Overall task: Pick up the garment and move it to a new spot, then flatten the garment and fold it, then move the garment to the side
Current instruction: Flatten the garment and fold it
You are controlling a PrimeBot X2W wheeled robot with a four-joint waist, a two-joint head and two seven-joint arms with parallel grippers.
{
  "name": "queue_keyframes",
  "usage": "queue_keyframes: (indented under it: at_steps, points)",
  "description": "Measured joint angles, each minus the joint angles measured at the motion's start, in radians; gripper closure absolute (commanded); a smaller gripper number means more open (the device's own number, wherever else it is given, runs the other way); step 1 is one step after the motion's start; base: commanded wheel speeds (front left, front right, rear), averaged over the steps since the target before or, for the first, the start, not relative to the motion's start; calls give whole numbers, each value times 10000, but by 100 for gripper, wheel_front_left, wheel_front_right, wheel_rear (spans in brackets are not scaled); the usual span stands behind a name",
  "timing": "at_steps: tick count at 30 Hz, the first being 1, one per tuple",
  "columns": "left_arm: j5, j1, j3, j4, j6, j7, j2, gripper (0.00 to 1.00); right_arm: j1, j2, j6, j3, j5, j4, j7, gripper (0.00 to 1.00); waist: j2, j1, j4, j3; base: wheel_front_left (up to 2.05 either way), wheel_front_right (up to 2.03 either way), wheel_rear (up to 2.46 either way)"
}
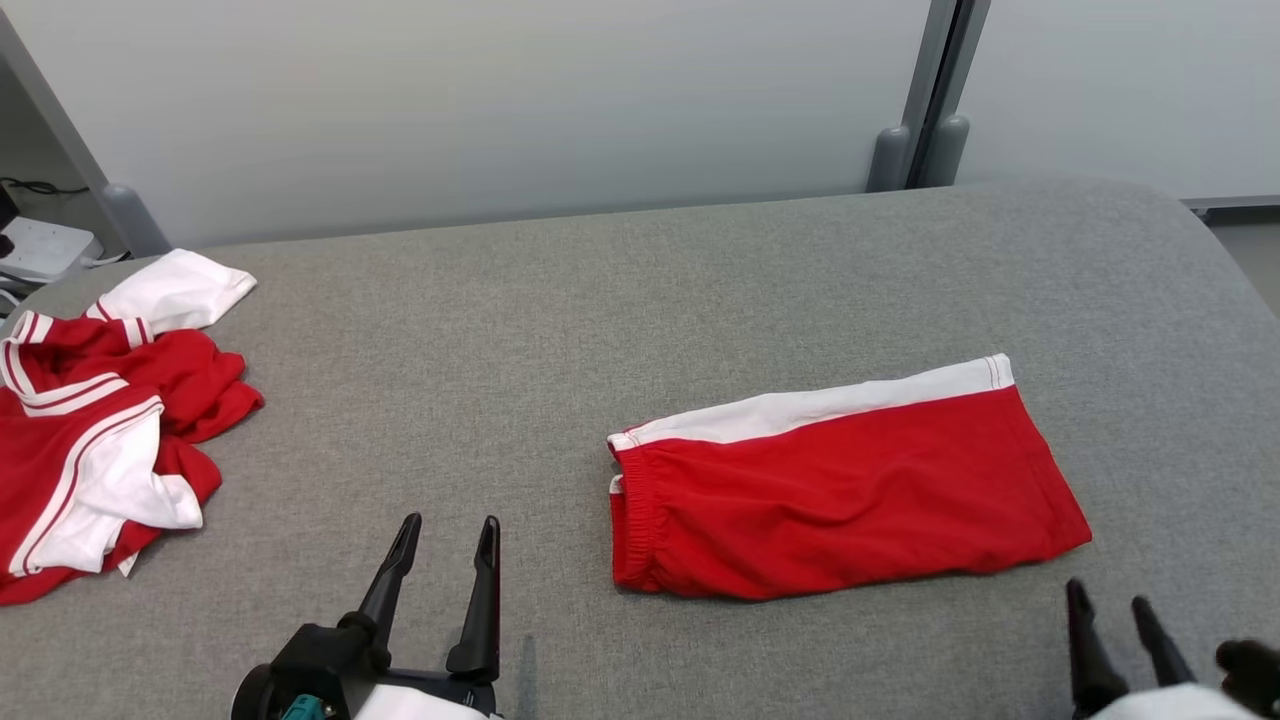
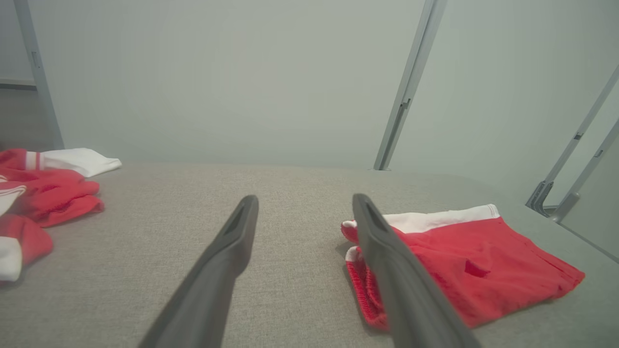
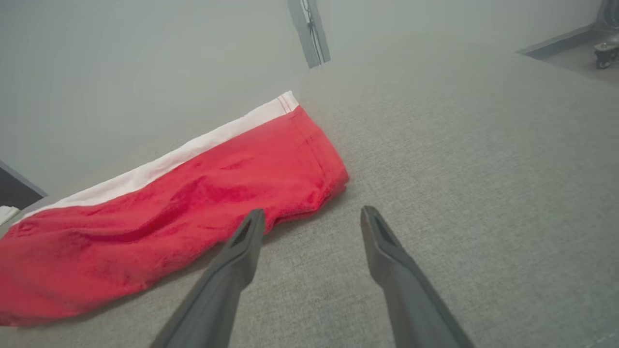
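The garment is a pair of red shorts with a white side stripe, lying folded flat right of centre on the grey padded table. It also lies in the left wrist view and the right wrist view. My left gripper stands open near the front edge, left of the waistband, empty. My right gripper is open at the lower right, just before the garment's hem corner, holding nothing.
A crumpled heap of red and white clothes lies at the table's left edge. Pale partition walls with grey posts stand behind the table. A white device sits beyond the far left corner.
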Motion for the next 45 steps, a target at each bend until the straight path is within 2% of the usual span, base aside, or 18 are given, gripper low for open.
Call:
queue_keyframes:
  at_steps: [7,11,14,16,19,22,27,28,29,30,36,45]
  points:
    - [86,-48,-167,19,-13,0,0,0,-2142,-12,0,-917,1778,2316,125,0,0,0,111,261,0,0,0]
    - [96,-203,-234,77,-65,0,2,0,-2953,-146,0,-886,2685,3484,585,0,0,0,229,422,0,0,0]
    - [96,-329,-293,102,-100,0,0,0,-3422,-263,0,-759,3193,4107,800,6,0,0,346,521,0,0,0]
    - [88,-390,-307,127,-117,0,-2,0,-3665,-349,0,-545,3405,4451,859,18,0,0,427,581,0,0,0]
    - [35,-469,-288,146,-115,0,-2,0,-3908,-387,0,-261,3641,4899,899,25,0,0,570,649,0,0,0]
    - [-6,-481,-272,150,-115,0,2,0,-4082,-408,0,-144,3860,5348,857,27,0,0,715,682,0,0,0]
    - [-207,-501,-219,209,-113,0,0,0,-4333,-568,0,44,4395,5730,798,46,0,0,904,723,0,0,0]
    - [-207,-524,-215,232,-113,0,-2,0,-4377,-593,0,75,4498,5797,792,57,0,0,932,739,0,0,0]
    - [-207,-581,-201,267,-113,0,-2,0,-4446,-614,0,117,4591,5896,792,61,0,0,952,749,0,0,0]
    - [-207,-639,-184,272,-115,0,-4,0,-4507,-631,0,161,4660,5977,790,100,0,0,966,746,0,0,0]
    - [-205,-679,-155,326,-113,0,-4,0,-4577,-654,-2,786,4844,5845,546,100,0,0,1057,669,0,0,0]
    - [-476,-657,-163,410,-58,0,-6,0,-3999,-876,-2,1774,5104,3517,86,100,0,0,1255,560,0,0,0]
